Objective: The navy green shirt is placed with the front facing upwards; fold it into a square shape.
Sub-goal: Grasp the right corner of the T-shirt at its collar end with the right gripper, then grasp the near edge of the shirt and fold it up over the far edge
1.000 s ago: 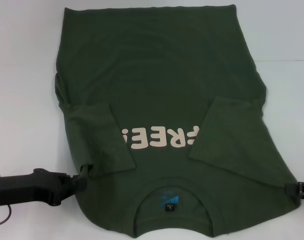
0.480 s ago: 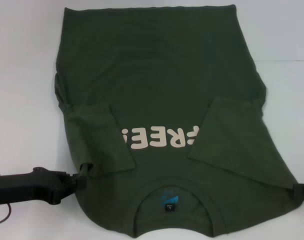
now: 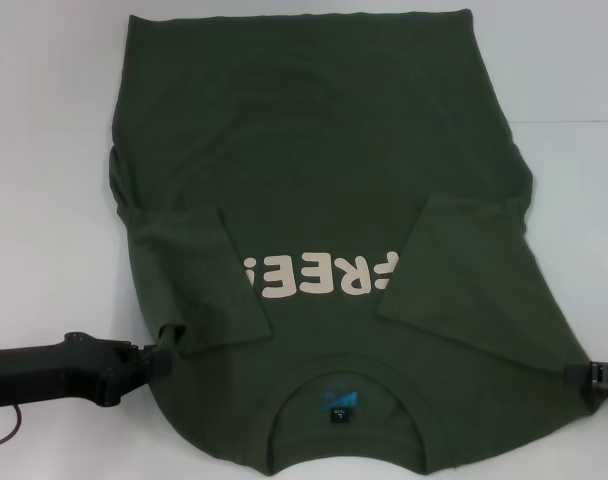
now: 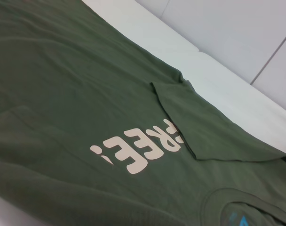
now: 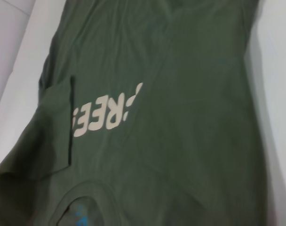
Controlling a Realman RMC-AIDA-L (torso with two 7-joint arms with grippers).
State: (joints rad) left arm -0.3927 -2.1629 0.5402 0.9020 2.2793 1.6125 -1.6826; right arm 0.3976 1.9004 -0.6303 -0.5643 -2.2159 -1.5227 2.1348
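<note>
Navy green shirt [image 3: 324, 170], collar nearest robot, lengthwise away

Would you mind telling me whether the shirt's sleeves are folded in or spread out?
Folded in: on the navy green shirt, both sleeves lie over the chest, partly covering the lettering.

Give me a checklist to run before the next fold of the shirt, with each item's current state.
1. Shirt lies front up, lettering showing: ok.
2. Both sleeves folded in over the chest: ok; the left sleeve and right sleeve each cover an end of the lettering.
3. Left gripper at the shoulder edge near the collar: ok.
4. Right gripper at the opposite shoulder edge: ok.
5. Both grippers actually holding cloth: cannot tell; the left one is, but the right one cannot be made out.
6. Hem flat and straight: ok.
</note>
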